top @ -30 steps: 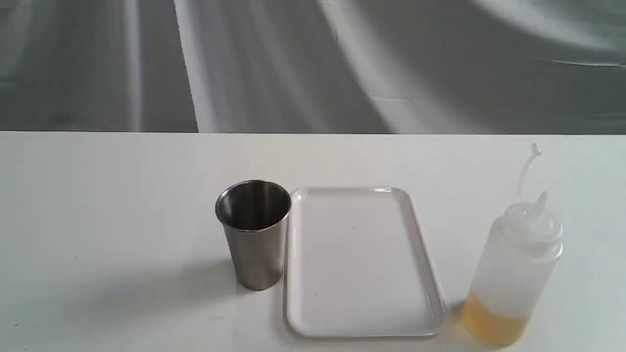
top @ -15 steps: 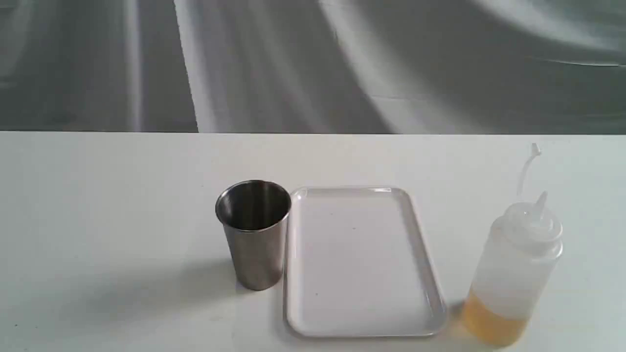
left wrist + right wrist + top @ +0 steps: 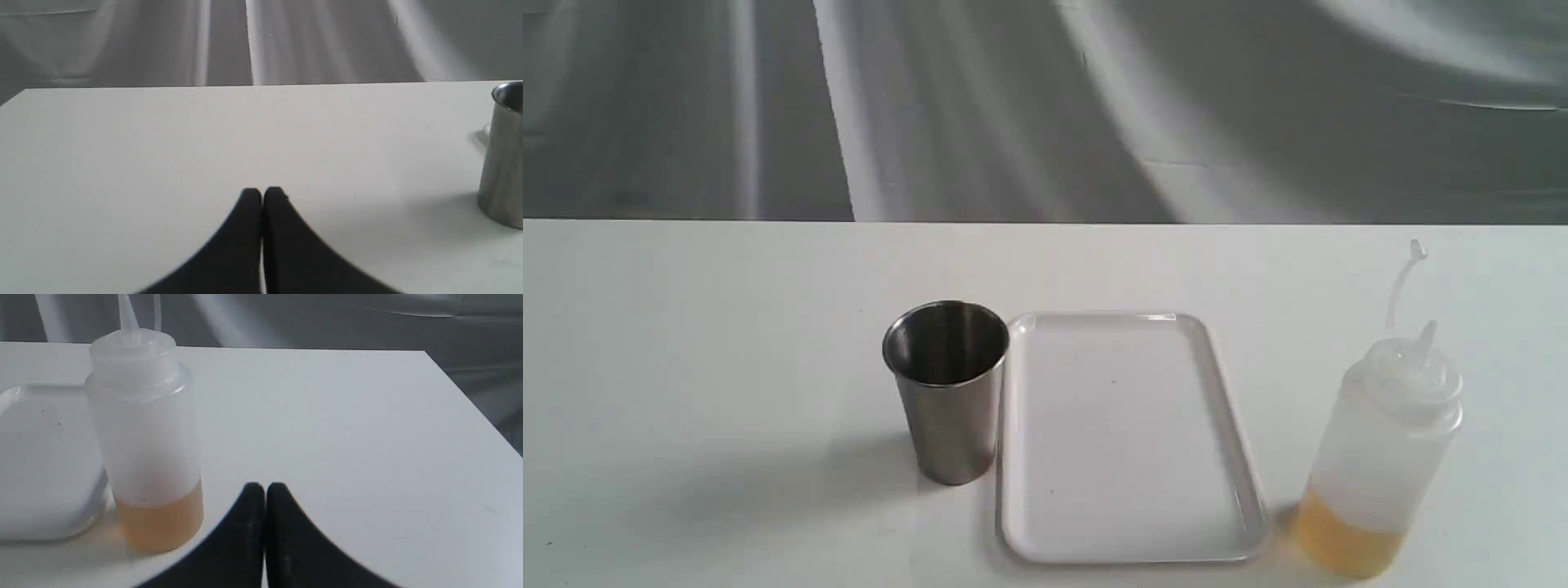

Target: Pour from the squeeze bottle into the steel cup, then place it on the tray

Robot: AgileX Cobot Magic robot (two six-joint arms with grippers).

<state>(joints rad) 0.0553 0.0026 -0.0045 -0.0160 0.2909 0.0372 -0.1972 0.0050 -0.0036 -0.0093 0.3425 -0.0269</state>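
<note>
Upright squeeze bottle (image 3: 145, 428) stands between the tray (image 3: 41, 465) and the closed, empty right gripper (image 3: 264, 486), likely the nearer arm.

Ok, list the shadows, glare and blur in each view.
Exterior view: the steel cup casts a soft shadow leftward on the table; glare glints on the far rim of the tray. Left wrist view: the shut left pincer is a dark, soft-edged blur. Right wrist view: the right pincer blurs likewise; the squeeze bottle looks slightly soft.
</note>
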